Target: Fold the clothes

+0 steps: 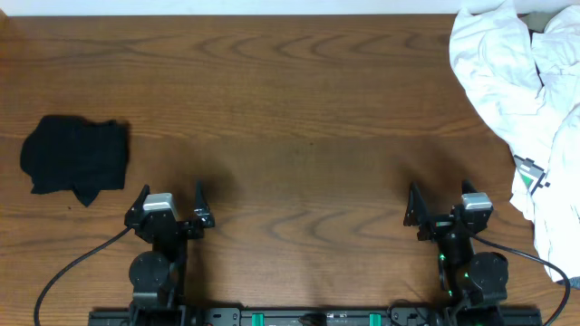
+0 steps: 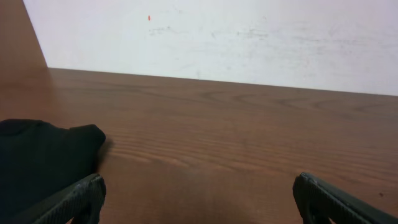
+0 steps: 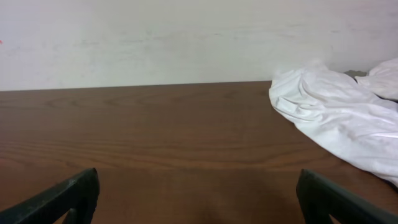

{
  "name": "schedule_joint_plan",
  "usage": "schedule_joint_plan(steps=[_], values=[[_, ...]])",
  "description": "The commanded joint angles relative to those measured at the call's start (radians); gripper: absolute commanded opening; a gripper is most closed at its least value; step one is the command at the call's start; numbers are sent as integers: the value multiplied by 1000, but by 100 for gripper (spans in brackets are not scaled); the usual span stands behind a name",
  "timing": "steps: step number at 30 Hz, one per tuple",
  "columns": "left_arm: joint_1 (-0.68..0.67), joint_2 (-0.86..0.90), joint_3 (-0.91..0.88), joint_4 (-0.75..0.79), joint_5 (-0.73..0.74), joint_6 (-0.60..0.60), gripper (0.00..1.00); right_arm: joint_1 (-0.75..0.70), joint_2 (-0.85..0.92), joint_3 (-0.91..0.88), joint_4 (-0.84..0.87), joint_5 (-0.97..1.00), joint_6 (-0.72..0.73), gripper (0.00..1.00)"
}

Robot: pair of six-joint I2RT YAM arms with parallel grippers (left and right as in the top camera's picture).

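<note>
Shirt (image 1: 503,81) not started: crumpled heap at far right of table (image 1: 299,109), part of it running off frame, green-and-white print (image 1: 531,172) showing on its near side. No fold made, not even spread flat. Both arms sit at near edge. The left gripper (image 1: 170,199) has jaws wide w/ nothing in them; right gripper (image 1: 439,199) same, wide & empty, shirt off to its right and apart from it. Black garment (image 1: 74,156) lies at left, near left gripper, not touching. My read: approx zero done. Whole job left: drag shirt to centre, flatten, sleeves in, fold body.
</note>
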Motion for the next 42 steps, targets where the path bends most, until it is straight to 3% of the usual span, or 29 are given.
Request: schedule_joint_plan(steps=[1, 42], values=[[-3, -8, -31, -16, 2, 14, 98, -5, -6, -3, -3, -4, -10, 99], [-3, -6, -31, -18, 33, 12, 98, -5, -6, -2, -2, -64, -9, 99]])
